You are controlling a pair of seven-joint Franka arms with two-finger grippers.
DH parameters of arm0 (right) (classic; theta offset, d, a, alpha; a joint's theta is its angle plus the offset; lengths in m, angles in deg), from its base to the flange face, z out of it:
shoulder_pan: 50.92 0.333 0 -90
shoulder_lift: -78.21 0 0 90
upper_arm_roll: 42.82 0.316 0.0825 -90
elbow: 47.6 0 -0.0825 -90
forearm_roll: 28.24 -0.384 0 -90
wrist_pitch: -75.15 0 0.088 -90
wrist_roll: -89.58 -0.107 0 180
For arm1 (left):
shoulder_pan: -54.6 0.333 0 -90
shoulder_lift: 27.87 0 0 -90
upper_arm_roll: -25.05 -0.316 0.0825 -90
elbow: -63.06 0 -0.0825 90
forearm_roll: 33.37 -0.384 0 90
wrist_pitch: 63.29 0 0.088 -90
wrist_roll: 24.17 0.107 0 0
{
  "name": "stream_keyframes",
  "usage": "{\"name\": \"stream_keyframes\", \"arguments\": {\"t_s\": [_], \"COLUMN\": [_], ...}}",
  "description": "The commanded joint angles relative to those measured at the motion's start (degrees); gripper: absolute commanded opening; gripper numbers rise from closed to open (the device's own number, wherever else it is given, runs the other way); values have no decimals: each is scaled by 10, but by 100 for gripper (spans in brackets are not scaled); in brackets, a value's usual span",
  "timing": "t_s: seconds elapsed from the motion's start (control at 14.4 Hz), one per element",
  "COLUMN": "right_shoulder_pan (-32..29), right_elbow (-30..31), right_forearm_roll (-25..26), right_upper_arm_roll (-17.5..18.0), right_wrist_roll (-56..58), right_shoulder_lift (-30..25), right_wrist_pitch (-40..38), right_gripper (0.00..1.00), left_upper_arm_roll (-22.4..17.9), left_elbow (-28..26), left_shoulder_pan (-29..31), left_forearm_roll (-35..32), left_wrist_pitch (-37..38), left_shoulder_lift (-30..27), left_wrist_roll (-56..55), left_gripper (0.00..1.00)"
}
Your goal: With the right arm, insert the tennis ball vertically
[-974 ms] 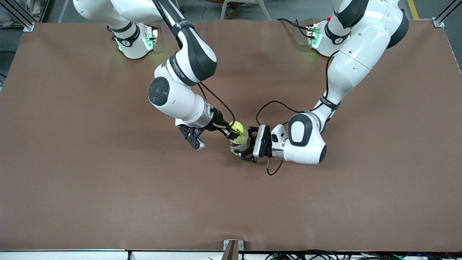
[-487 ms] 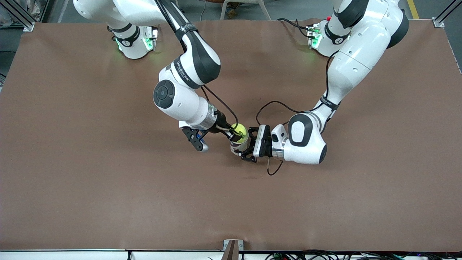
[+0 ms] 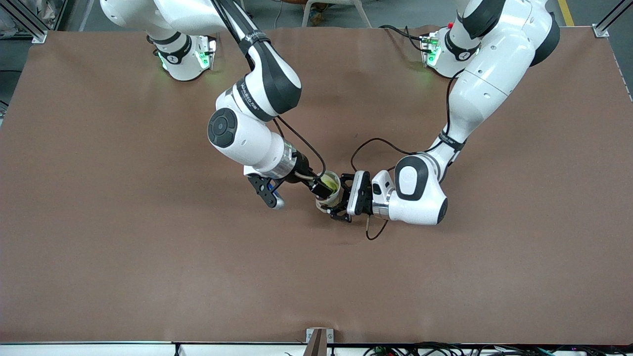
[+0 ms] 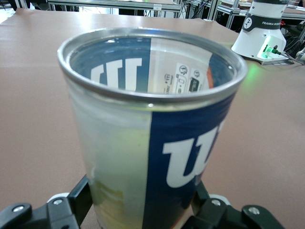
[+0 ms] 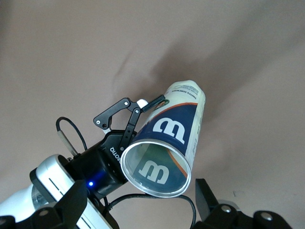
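Front view: tennis ball can (image 3: 328, 196), upright at table centre, long axis vertical, clamped by left gripper (image 3: 343, 200); tennis ball (image 3: 331, 186) sunk inside it, directly below right gripper (image 3: 322, 187), fingers spread wide and empty over the can's mouth.

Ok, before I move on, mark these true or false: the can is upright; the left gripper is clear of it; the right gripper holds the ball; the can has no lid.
1. The can stands upright on the table. True.
2. The left gripper is clear of the can. False: its jaws clamp the can's side.
3. The right gripper holds the tennis ball. False: its jaws are open over the can's mouth, and the ball's yellow-green shows inside the can.
4. The can has no lid on. True: its mouth is open.
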Motion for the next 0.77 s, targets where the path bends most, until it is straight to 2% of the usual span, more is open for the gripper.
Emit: {"name": "stream_keyframes", "arguments": {"t_s": [0.0,0.07,0.21,0.35,0.49,0.7], "right_shoulder_pan": [-7,-13,-19,-35,-45,-50], "right_elbow": [-9,-9,-28,-32,-33,-30], "right_forearm_roll": [-4,5,64,93,97,97], "right_upper_arm_roll": [-8,-18,-54,-84,-140,-241], "right_wrist_roll": [-2,3,38,132,220,367], "right_shoulder_lift": [-6,-7,-37,-54,-79,-80], "right_wrist_pitch": [-16,-41,-130,-213,-273,-367], "right_gripper": [100,100,100,100,100,100], "left_upper_arm_roll": [-3,-3,-3,-3,-3,-3], "left_elbow": [-10,-11,-11,-11,-11,-11], "left_shoulder_pan": [1,1,1,1,-1,-1], "left_forearm_roll": [5,5,5,5,5,5], "left_wrist_pitch": [2,2,2,2,2,2], "left_shoulder_lift": [-3,-3,-3,-3,-3,-4], "left_wrist_roll": [13,13,12,12,8,4], "left_gripper": [85,85,85,85,85,85]}}
